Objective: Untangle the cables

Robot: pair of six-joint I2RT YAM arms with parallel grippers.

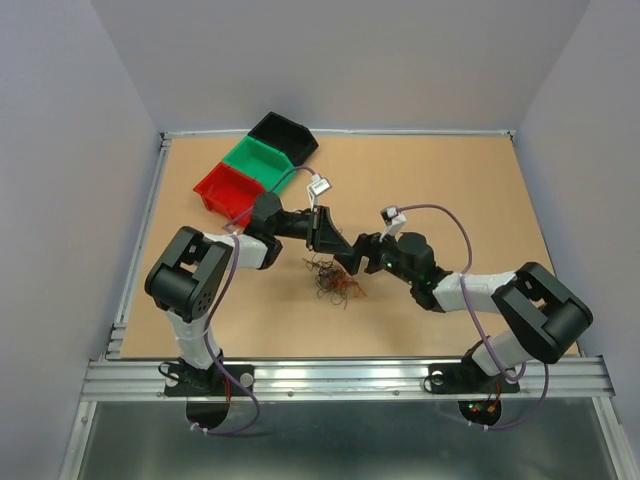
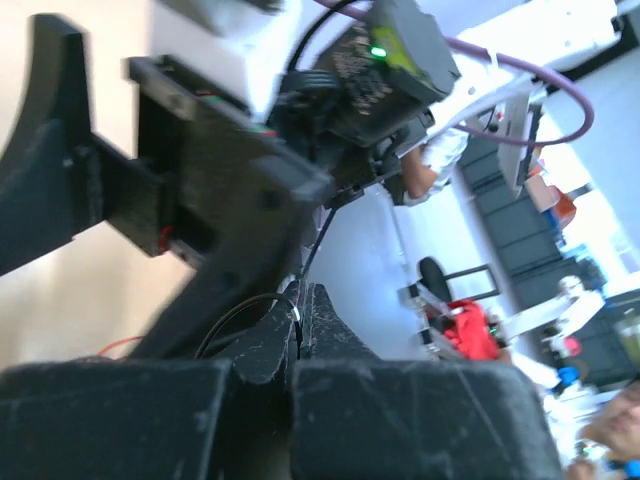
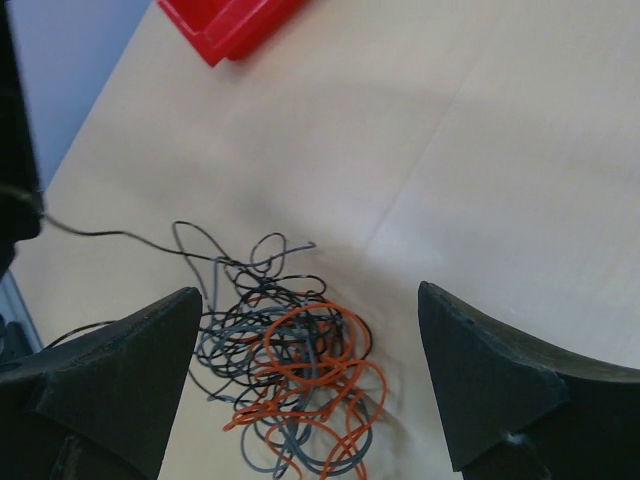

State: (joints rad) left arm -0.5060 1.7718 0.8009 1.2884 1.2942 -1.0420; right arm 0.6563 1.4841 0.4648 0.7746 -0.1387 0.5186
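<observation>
- Three bins at the far left of the table (image 1: 450, 200), in a diagonal row, side against side: red bin (image 1: 222, 188) nearest, green bin (image 1: 255, 160) in the middle, black bin (image 1: 283, 133) farthest.
- All three: boxy, open-topped, glossy moulded plastic with a lowered front lip.
- Insides of the red and green ones: plain coloured floor from above. Black interior: too dark to read.
- Table: flat, matte tan board, edged with pale metal rails.
- The cables (image 1: 333, 283): on the bare board mid-table, outside every bin and well apart from them, just below the two grippers.
- Shape of the cables (image 3: 290, 380): a loose curly heap of hair-thin wires, with orange, black and grey loops laced through one another.
- Dark strand (image 3: 110, 235): leads out of the heap toward the left edge of the right wrist view and ends at a black shape there.
- Left gripper (image 1: 330, 243): clamped tight, rough matte black fingertips (image 2: 270, 335) pressed together, with a thin dark wire coming out of the seam between them.
- Right gripper (image 1: 355, 258): jaws spread wide, gripping nothing, above the heap.
- Right gripper's fingers (image 3: 110, 370): wedge-shaped, matte black, one on either side of the tangle in its own wrist view.
</observation>
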